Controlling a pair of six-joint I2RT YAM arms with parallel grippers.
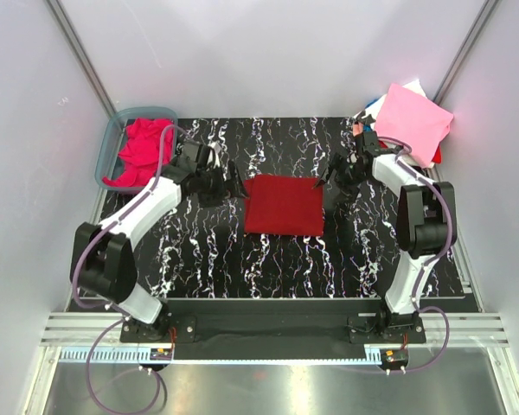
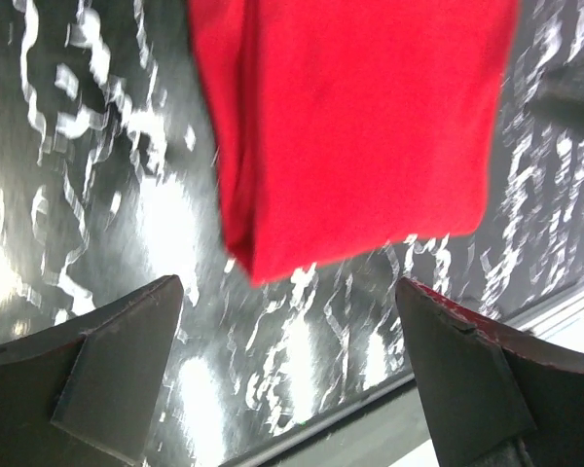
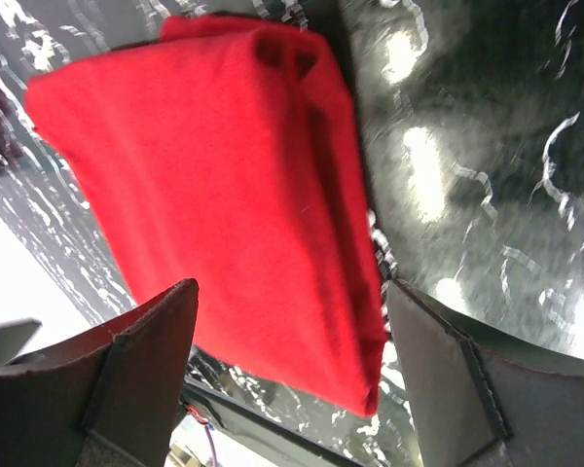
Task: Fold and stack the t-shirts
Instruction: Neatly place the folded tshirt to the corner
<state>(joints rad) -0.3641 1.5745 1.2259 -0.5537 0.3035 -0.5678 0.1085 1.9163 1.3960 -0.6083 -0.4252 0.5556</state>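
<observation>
One blue-grey tub (image 1: 106, 147) holding crumpled magenta t-shirt (image 1: 143, 147), folded crimson t-shirt (image 1: 284, 204) outside, both jaws wide

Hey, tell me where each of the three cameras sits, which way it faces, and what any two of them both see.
Top external: above and behind the arm bases, looking down on the marbled table; both arms, the left gripper and the right gripper show.
Left wrist: on the left arm, looking past its open fingers at the folded crimson t-shirt.
Right wrist: on the right arm, looking past its own open fingers at that shirt from the opposite side.
Shared: all three see the shirt.
</observation>
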